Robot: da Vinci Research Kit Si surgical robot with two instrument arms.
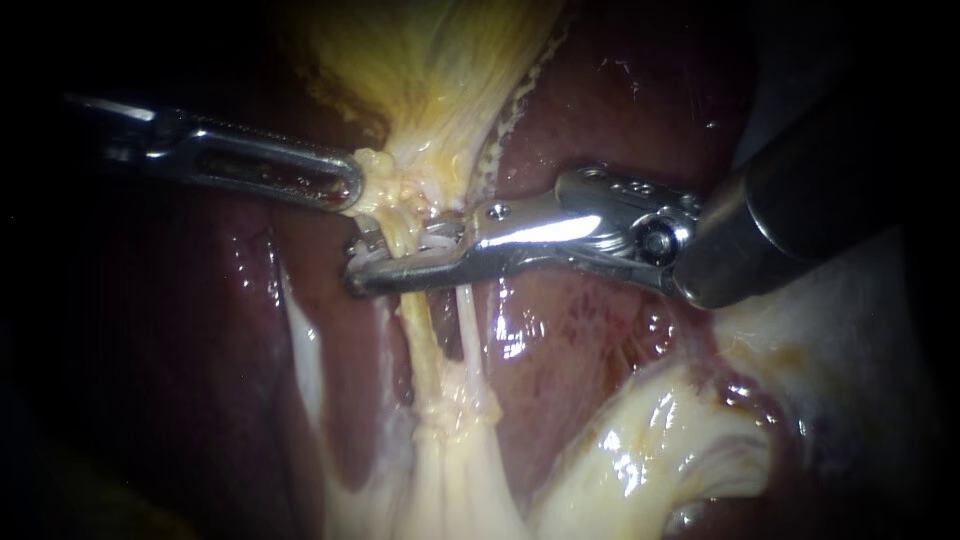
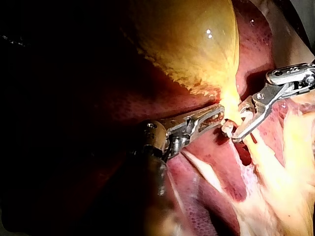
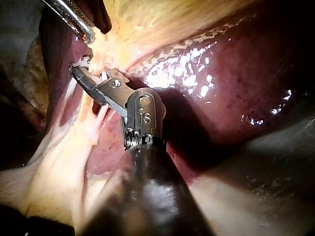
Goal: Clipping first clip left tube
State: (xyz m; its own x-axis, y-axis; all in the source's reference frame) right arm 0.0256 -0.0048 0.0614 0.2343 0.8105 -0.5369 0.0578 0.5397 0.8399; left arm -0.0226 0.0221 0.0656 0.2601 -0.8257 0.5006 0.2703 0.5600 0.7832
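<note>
My right instrument [image 1: 365, 260] points toward 9 o'clock with its jaws parted and a narrow gap showing between them. A pale clip [image 1: 438, 240] sits along their inner faces. The left tube [image 1: 415, 330] crosses that gap near the tips, so the jaws stand astride it with one at its 12 o'clock side and one at its 6 o'clock side. I cannot tell whether either jaw presses on it yet.

The tube's long axis runs roughly 12 to 6 o'clock, close to square with the jaws, which is the relation the squeeze depends on. The thinner right tube [image 1: 468, 320] comes out from under the lower jaw nearer the hinge, toward 3 o'clock of the left one. Whether it also lies inside the gap is not clear, and it would be wise to check before closing.

At 12 o'clock of the applier's tips, my left instrument [image 1: 352, 185] is clenched on the gallbladder neck [image 1: 385, 175], holding both tubes taut. The gallbladder [image 1: 430, 60] fans out beyond toward 12 o'clock, and the liver [image 1: 590, 100] lies around it.
</note>
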